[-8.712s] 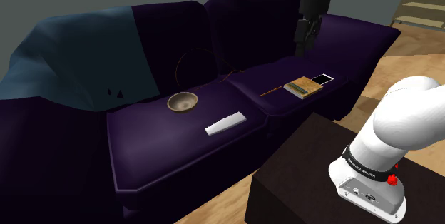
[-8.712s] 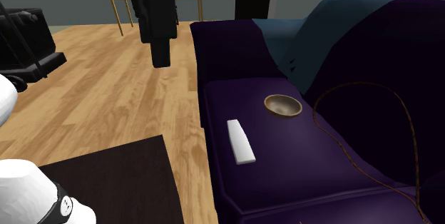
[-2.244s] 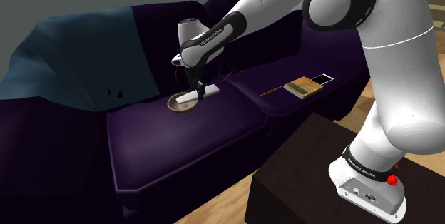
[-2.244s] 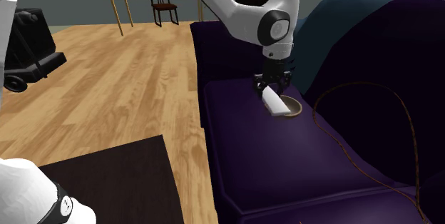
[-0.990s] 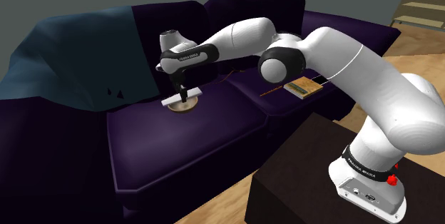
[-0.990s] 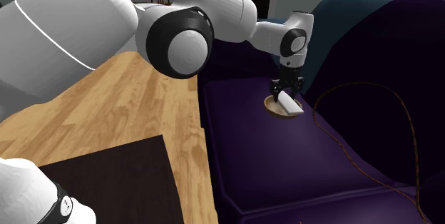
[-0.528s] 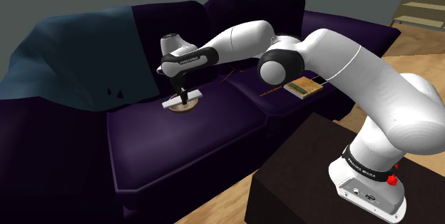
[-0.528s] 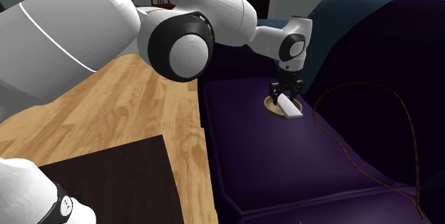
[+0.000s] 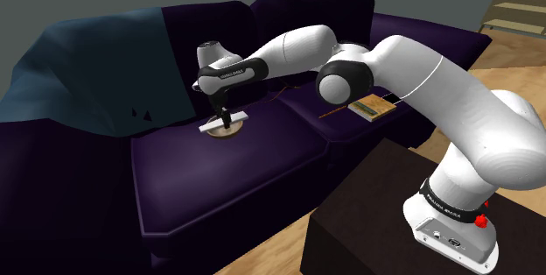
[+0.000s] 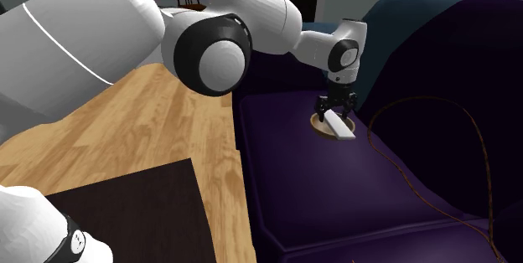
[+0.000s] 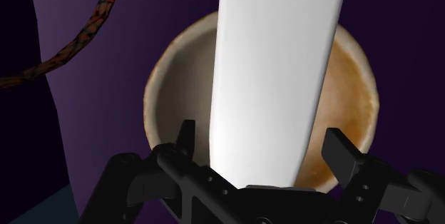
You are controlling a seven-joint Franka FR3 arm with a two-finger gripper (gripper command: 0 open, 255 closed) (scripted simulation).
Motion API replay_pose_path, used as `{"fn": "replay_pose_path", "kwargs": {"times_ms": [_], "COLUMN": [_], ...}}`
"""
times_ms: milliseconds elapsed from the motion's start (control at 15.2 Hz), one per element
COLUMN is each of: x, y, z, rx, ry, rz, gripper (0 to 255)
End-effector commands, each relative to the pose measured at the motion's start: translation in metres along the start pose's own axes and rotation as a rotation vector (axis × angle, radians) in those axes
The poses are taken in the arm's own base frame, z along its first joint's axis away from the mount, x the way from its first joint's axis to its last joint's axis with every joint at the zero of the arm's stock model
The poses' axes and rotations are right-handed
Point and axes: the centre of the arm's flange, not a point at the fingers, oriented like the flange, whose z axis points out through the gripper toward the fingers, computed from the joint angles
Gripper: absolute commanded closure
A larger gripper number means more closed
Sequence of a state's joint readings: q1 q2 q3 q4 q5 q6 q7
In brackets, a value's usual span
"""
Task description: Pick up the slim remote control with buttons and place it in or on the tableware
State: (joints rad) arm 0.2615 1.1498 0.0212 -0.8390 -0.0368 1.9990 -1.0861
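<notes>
A slim white remote (image 11: 274, 73) lies flat across the rim of a small brown bowl (image 11: 171, 87) on the purple sofa seat. My gripper (image 11: 264, 148) hangs straight above it, open. Its black fingers (image 11: 187, 138) stand on either side of the remote with a narrow gap on each side, not touching it. In the shoulder view the remote (image 9: 211, 126) sticks out past the bowl (image 9: 231, 130) under the gripper (image 9: 226, 117). The second exterior view shows the remote (image 10: 340, 126) over the bowl (image 10: 319, 122), with the gripper (image 10: 336, 110) just above.
A thin brown cable (image 10: 419, 102) loops over the cushion beside the bowl. A book (image 9: 370, 105) and a phone (image 9: 395, 96) lie on the neighbouring seat. A blue blanket (image 9: 96, 63) covers the sofa back. The dark stand (image 9: 385, 221) sits by the sofa's front.
The fingers have parted and let go of the remote, which now rests on the bowl. The arm has hardly moved.
</notes>
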Motion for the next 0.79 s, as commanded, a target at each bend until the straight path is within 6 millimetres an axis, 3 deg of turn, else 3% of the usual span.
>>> {"fn": "replay_pose_path", "kwargs": {"times_ms": [0,198,726], "x": [0.000,0.000,0.000], "y": [0.000,0.000,0.000], "z": [-0.013,-0.050,-0.050], "rx": [0.000,0.000,0.000], "ry": [0.000,0.000,0.000], "rz": [0.000,0.000,0.000], "gripper": [0,0,0]}}
